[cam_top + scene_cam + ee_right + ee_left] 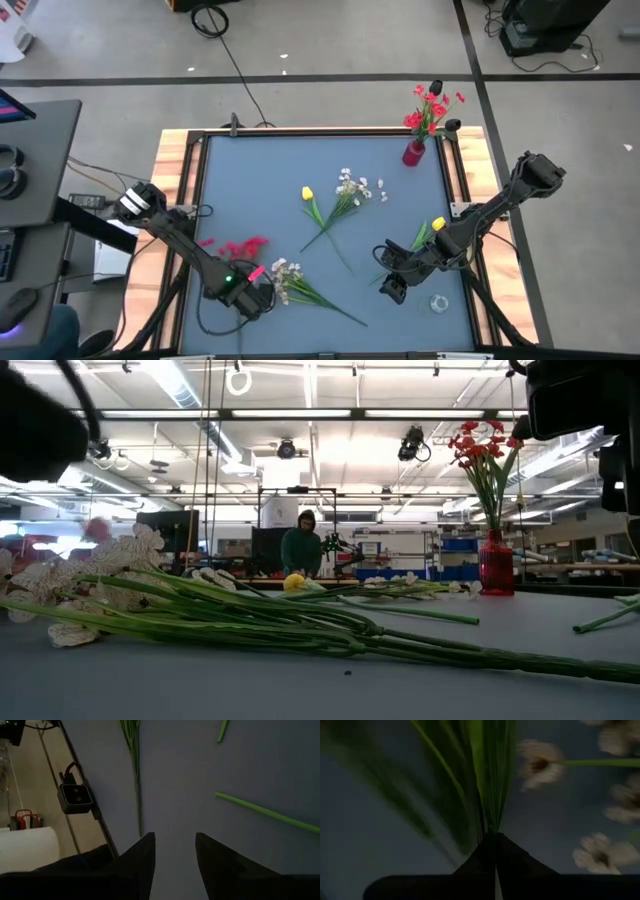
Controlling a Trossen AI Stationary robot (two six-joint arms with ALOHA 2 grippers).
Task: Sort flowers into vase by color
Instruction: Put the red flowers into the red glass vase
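Observation:
A spray of white flowers (287,272) lies near the table's front left, and its green stems (330,632) run toward the right. My left gripper (262,296) points down beside it and is shut on the red flowers' greenery (492,795). Red flowers (236,247) lie just beyond it. A yellow tulip (308,194) and a second white spray (352,187) lie mid-table. Another yellow tulip (438,225) lies under my right arm. A red vase (413,152) at the far right holds red flowers (431,105). My right gripper (175,845) hangs open over bare table. My left gripper pinches the red flowers' green stems and leaves (491,822) between its two shut fingers, close to the blossoms (540,762). The fingers come from above, pointing down. The spray's long stems (450,650) lie on the table.
A small clear glass object (438,302) stands near the front right, beside my right gripper. Loose green stems (265,812) lie ahead of my right gripper. The table has a black metal frame (170,190). A person (301,545) stands far behind the table.

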